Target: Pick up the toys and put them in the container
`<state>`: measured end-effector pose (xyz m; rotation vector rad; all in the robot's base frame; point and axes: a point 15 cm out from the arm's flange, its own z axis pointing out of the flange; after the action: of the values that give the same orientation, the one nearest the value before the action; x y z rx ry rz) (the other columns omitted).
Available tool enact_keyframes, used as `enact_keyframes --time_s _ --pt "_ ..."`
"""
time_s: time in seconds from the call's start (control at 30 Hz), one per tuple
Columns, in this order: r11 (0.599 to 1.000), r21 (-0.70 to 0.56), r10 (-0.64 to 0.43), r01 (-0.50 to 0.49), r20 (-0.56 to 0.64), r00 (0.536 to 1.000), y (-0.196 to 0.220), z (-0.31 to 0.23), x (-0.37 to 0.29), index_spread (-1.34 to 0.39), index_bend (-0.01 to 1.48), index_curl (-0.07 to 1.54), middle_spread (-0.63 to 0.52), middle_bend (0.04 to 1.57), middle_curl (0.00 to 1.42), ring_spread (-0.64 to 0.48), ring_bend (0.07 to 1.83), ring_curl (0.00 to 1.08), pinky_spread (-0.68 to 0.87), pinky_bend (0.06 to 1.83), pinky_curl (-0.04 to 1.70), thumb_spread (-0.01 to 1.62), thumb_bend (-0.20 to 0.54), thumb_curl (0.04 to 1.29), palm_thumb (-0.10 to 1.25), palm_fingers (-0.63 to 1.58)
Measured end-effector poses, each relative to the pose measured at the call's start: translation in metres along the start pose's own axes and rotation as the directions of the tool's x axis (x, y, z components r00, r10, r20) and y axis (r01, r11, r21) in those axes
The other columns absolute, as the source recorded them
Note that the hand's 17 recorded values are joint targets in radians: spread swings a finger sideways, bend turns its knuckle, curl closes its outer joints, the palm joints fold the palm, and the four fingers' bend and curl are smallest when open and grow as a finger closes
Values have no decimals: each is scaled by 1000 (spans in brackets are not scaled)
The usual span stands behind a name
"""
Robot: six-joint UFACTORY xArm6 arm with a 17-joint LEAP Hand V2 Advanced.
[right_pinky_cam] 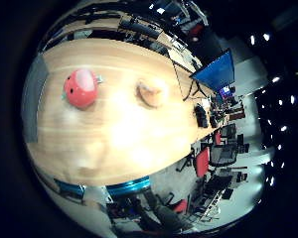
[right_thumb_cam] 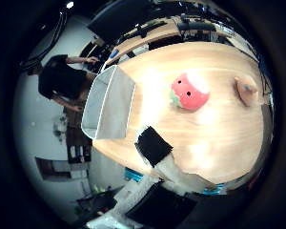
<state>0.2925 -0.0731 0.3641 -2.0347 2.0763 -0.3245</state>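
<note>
A red plush toy (right_pinky_cam: 81,88) lies on the wooden table (right_pinky_cam: 119,134); it also shows in the thumb side view (right_thumb_cam: 188,92). A small tan toy (right_pinky_cam: 150,92) lies on the table away from the red one, and shows in the thumb side view (right_thumb_cam: 246,91) near the table's far side. A grey container (right_thumb_cam: 110,100) stands at the table's edge beside the red toy. My right hand (right_thumb_cam: 157,153) is high above the table, away from both toys. One black-and-white part of it reaches into the thumb side view. It is open and holds nothing.
A blue monitor (right_pinky_cam: 215,71) stands past the table's end. Office chairs with red backs (right_pinky_cam: 202,162) and desks fill the room beyond. A blue object (right_pinky_cam: 129,185) sits below the table's near edge.
</note>
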Motion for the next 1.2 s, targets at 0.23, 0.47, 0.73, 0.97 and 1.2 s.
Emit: enact_keyframes --time_s 0.23,0.47,0.73,0.97,1.2 --pt "1000 -11 -3 3 4 1000 2 5 -1 -442 155 278 -82 216 359 22 383 231 458 345 289 1123 -22 263 266 296" --pt "1000 -26 -5 5 11 1000 -2 14 -1 -441 149 269 -82 210 357 13 410 236 455 387 297 1118 -23 264 263 309" --pt "1000 -19 -23 23 13 1000 -45 42 4 -444 143 251 -94 214 357 -6 465 243 453 460 307 1095 -24 271 271 316" --pt "996 -67 -51 53 36 998 -76 81 -3 -442 143 245 -99 226 361 -23 495 248 448 497 310 1072 -27 275 264 297" --pt "987 -140 -72 80 60 996 -82 128 -12 -439 146 242 -98 226 361 -29 522 249 435 546 312 1040 -28 277 245 275"
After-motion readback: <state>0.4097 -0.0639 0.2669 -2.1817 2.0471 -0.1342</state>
